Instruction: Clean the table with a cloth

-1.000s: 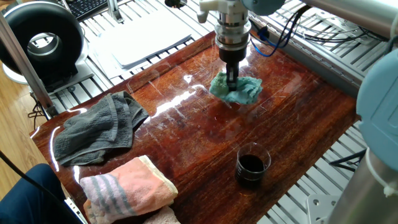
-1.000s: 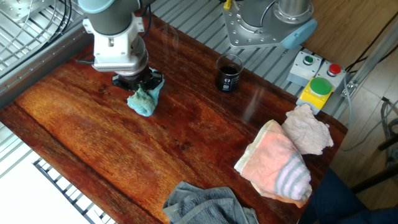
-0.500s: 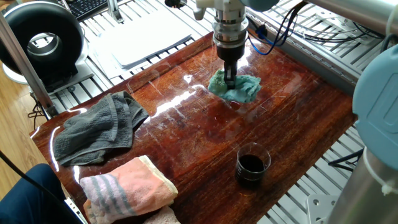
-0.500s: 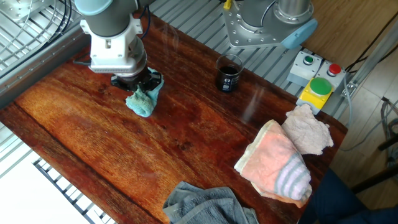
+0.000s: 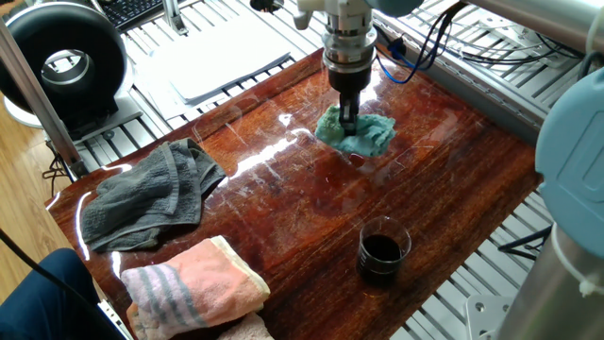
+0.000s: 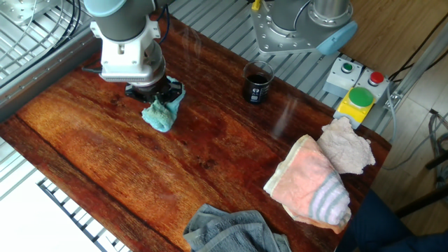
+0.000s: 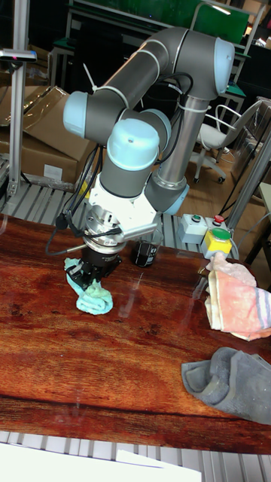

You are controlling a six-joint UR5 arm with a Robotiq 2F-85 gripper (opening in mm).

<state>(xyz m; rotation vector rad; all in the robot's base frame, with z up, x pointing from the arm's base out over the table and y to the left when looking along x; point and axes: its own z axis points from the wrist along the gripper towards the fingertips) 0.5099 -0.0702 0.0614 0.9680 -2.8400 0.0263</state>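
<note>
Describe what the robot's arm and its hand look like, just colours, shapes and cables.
The arm is made of thick silver-grey tubes with rounded light-blue joint caps. A white flange sits above the small dark hand. Black cables loop beside the wrist.

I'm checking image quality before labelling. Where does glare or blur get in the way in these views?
One fixed view: white glare streaks cross the glossy table left of the cloth, which stays sharp. The other fixed view: even light, only a faint sheen beside the glass. Tall fixed view: dim, cluttered background, softer detail around the gripper.
</note>
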